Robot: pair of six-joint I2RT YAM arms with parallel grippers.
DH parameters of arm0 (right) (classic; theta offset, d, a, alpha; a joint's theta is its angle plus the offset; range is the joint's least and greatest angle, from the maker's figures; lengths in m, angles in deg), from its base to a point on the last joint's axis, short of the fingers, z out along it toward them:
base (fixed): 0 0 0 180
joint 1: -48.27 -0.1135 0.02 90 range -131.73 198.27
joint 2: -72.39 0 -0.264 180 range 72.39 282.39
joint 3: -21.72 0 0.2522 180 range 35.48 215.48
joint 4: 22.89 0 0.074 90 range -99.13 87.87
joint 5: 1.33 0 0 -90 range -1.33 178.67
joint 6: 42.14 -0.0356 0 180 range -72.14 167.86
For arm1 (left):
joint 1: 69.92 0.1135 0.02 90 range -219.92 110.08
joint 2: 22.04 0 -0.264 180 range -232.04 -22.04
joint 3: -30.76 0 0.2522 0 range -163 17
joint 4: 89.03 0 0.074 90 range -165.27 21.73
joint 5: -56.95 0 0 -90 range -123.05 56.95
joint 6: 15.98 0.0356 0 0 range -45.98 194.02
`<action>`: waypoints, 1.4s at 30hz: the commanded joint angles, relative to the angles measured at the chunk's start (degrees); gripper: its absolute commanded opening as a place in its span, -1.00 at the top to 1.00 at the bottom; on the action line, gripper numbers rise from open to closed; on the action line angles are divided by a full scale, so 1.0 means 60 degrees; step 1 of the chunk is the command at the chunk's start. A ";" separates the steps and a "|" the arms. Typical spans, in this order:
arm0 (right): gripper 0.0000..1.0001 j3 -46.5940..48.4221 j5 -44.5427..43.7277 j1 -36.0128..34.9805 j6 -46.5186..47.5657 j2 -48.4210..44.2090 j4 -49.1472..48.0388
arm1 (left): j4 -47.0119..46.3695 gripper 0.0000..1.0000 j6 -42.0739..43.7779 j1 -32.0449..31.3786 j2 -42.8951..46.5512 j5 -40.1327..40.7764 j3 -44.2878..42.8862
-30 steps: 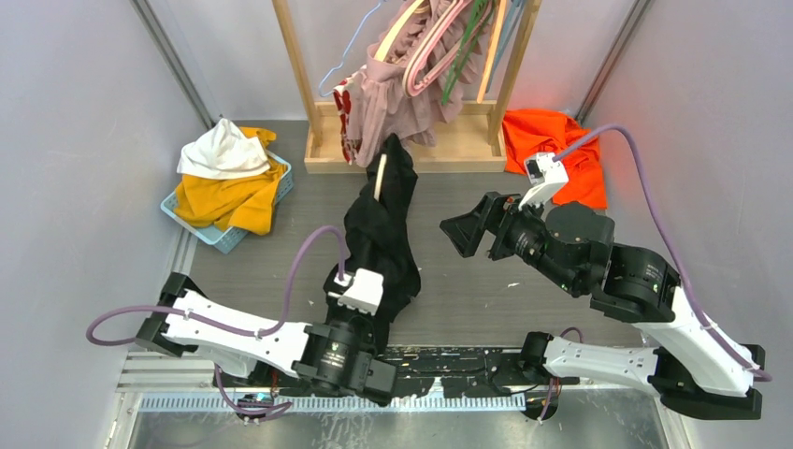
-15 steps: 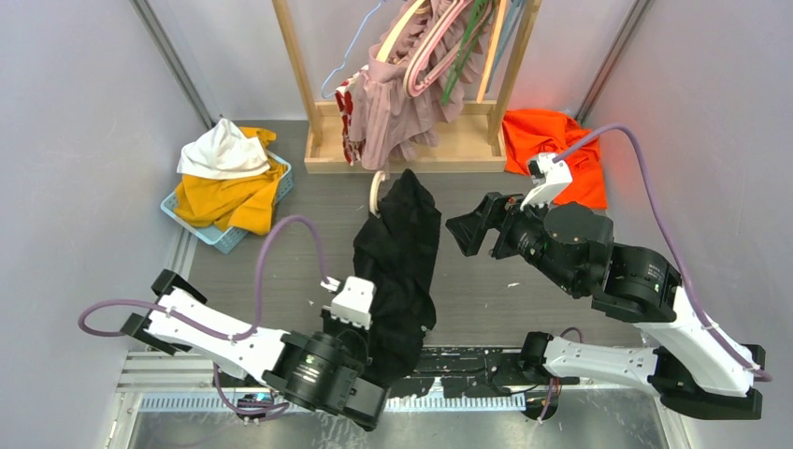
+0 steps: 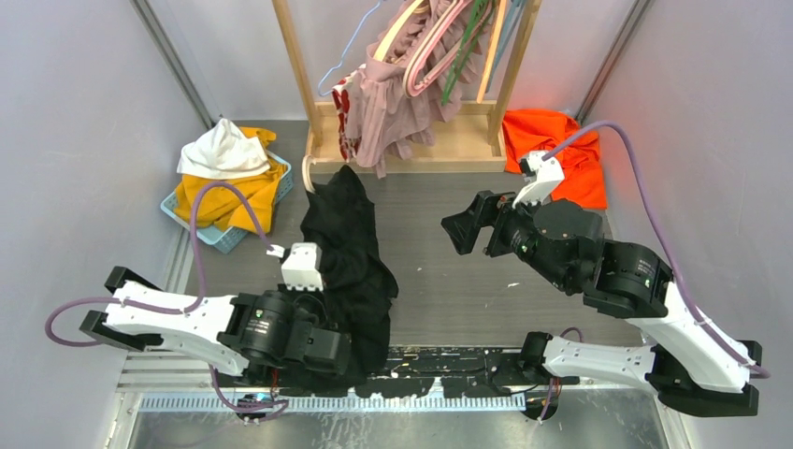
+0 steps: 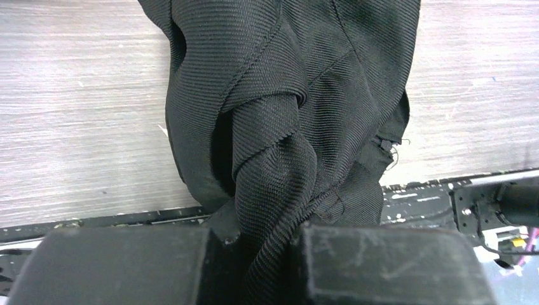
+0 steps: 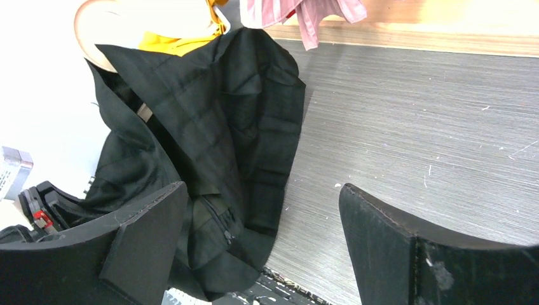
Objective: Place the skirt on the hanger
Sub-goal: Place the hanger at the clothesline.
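Quick count: one black skirt (image 3: 344, 245), one pale hanger (image 3: 308, 174) poking out of its far end, one wooden rack (image 3: 404, 152), one blue basket (image 3: 217, 238), one orange cloth (image 3: 554, 142), two arms.

Your left gripper (image 4: 257, 236) is sitting low, well in front of the rack. Its arm is lying stretched out to the left, with the wrist turned toward the rack. Its jaws are clamping a twisted bunch of the skirt's near end.

The skirt is stretching over the table (image 3: 449, 281) from that grip up to the rack's front left corner. The hanger's curved end is showing there, just short of the rack's base.

Your right gripper (image 3: 463, 229) is hovering in front of the rack's right half, elbow bent, pointing left at the skirt. Its jaws are standing wide apart, gripping nothing.

The basket is sitting left of the rack, the orange cloth right of it.

Versus half a second ago, you're swinging the skirt and hanger leftward, from in front of the rack's middle to its left corner. The left arm is shifting left with them. The right gripper is barely moving.
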 commanded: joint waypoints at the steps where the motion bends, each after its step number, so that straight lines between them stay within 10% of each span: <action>1: -0.88 0.0179 -0.0099 -0.0005 0.0156 0.0114 -0.0475 | 0.1696 1.00 0.1181 0.0839 0.0276 0.1205 -0.0369; 8: -0.88 0.0256 -0.0013 0.0066 0.0263 0.0238 -0.0515 | 0.1326 1.00 0.3119 0.2080 0.1220 0.2054 -0.0964; 20: -0.88 0.0327 0.0233 0.0184 0.0349 0.0376 -0.0558 | -0.6374 0.96 1.1994 0.5686 0.2473 -0.0596 -0.0069; 42: -0.89 0.1391 0.0391 0.0444 0.0836 0.0821 -0.0090 | -0.8360 0.96 1.4939 1.2510 0.0493 -0.8148 -0.2410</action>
